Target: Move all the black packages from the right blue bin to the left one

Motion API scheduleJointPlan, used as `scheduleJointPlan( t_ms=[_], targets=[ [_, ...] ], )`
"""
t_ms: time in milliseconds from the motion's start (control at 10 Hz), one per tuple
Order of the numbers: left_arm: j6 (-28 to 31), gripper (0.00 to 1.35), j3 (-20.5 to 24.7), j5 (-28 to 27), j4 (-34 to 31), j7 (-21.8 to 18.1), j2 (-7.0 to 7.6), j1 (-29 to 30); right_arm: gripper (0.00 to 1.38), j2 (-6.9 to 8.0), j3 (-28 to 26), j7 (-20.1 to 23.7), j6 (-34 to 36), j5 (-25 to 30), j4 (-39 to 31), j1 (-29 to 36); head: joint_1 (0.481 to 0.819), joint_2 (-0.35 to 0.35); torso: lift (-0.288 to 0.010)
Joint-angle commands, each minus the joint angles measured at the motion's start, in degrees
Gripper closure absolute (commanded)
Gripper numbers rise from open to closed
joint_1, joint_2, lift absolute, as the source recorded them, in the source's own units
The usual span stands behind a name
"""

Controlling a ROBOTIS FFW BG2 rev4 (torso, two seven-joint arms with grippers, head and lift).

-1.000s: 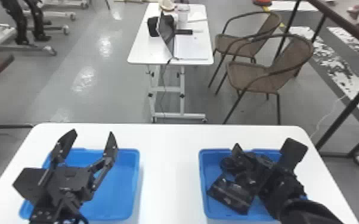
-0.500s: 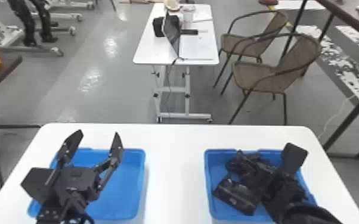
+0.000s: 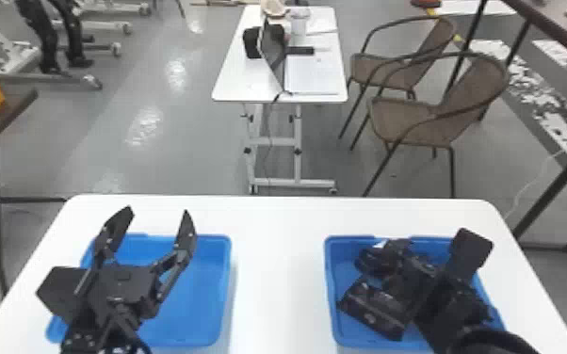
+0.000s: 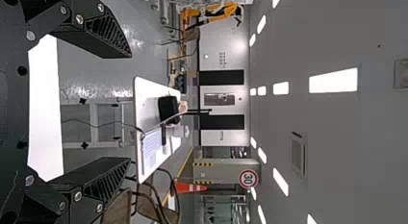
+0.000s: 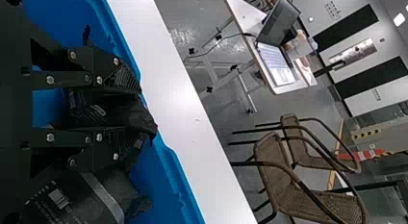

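Head view: our left claw (image 3: 158, 213) stands open by the left blue bin (image 3: 202, 296); our right claw (image 3: 435, 249) grips a black package (image 5: 106, 108) at the right blue bin (image 3: 332, 296), where another black package (image 3: 374, 308) lies.

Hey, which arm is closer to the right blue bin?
The right arm. Its jaws are at the right blue bin, closed on a black package; the left arm is over the left blue bin, jaws apart.
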Motion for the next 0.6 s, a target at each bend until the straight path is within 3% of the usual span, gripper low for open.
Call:
scheduleJointPlan(
  t_ms=[0, 200, 500],
  targets=[
    [-0.06, 0.27, 0.0, 0.0, 0.02, 0.0, -0.08, 0.01, 1.13, 0.01, 0.0, 0.01, 0.07, -0.82, -3.0, 1.33, 0.695, 0.011, -0.042],
    [0.03, 0.27, -0.09, -0.08, 0.11, 0.0, -0.16, -0.08, 1.13, -0.34, -0.09, 0.01, 0.86, -3.9, -6.86, 3.0, 0.695, 0.017, -0.042],
    [1.08, 0.27, 0.0, 1.06, 0.11, 0.0, -0.43, -0.52, 1.12, -0.61, 0.08, 0.71, 4.29, -12.86, -14.77, 3.96, 0.695, 0.033, -0.042]
  ],
)
